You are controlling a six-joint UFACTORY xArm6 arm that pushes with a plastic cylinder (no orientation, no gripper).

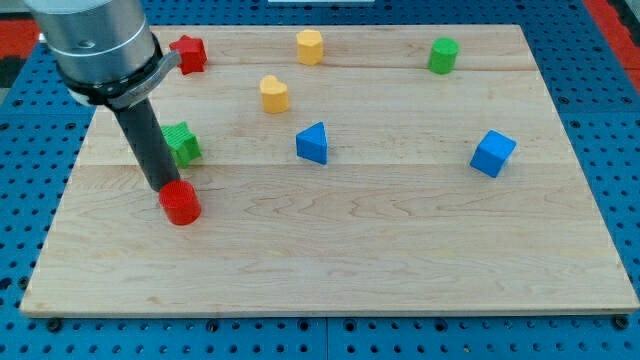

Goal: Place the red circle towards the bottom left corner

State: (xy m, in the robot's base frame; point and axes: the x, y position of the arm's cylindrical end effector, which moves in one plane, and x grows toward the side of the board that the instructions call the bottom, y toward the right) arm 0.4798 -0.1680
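The red circle [181,204] is a short red cylinder on the left half of the wooden board [400,260], below the green star [184,144]. My tip [161,188] touches the red circle's upper left edge, between it and the green star. The rod partly hides the green star's left side.
A red star [189,54] lies at the top left, a yellow hexagon [310,46] at the top middle, a yellow heart [274,94] below it. A blue triangle [313,143] sits mid-board, a blue cube [492,153] at the right, a green cylinder [443,55] at the top right.
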